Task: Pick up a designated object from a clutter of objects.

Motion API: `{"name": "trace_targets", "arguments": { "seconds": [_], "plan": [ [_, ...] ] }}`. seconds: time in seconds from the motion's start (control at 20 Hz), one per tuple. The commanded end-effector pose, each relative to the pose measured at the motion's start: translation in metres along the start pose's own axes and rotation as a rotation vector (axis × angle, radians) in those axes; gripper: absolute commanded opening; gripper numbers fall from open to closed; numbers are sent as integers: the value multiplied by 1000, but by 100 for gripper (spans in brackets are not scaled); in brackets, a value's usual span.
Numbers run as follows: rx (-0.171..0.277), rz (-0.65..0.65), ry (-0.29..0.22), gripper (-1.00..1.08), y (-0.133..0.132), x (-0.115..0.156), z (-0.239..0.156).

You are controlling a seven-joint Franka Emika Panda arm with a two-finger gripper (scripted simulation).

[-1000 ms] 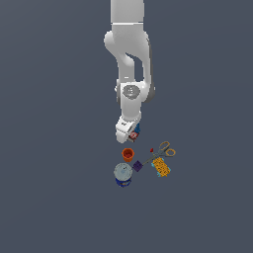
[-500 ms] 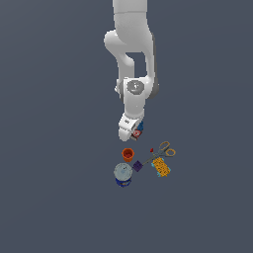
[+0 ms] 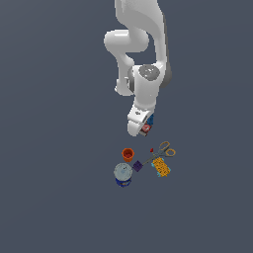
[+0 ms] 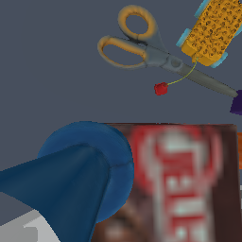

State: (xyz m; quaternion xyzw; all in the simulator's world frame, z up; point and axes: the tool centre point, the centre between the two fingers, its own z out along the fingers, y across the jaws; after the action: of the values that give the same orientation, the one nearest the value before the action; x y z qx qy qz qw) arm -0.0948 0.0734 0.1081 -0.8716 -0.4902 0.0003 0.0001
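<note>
Gripper (image 3: 145, 126) holds the dark brown box (image 4: 184, 189) by its blue suction cup, lifted above the clutter. Box sits against the suction cup, label facing the wrist camera; long axis unclear.

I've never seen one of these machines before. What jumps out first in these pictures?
The big white arm hangs down from the top of the exterior view, with a dark brown box bearing a red-and-white label at its gripper. That box fills much of the wrist view, beside a blue suction-like pad. Below the arm sits a small cluster: an orange cup, a blue can, yellow-handled scissors and a yellow patterned box.
</note>
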Motion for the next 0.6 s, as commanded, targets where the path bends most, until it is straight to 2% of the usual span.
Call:
{"name": "trace_targets", "arguments": {
  "seconds": [0.0,0.55],
  "plan": [
    [1,-1,1,-100,-3,14,-22],
    [3,-2,2,-100,-13,74,-117]
  ]
}}
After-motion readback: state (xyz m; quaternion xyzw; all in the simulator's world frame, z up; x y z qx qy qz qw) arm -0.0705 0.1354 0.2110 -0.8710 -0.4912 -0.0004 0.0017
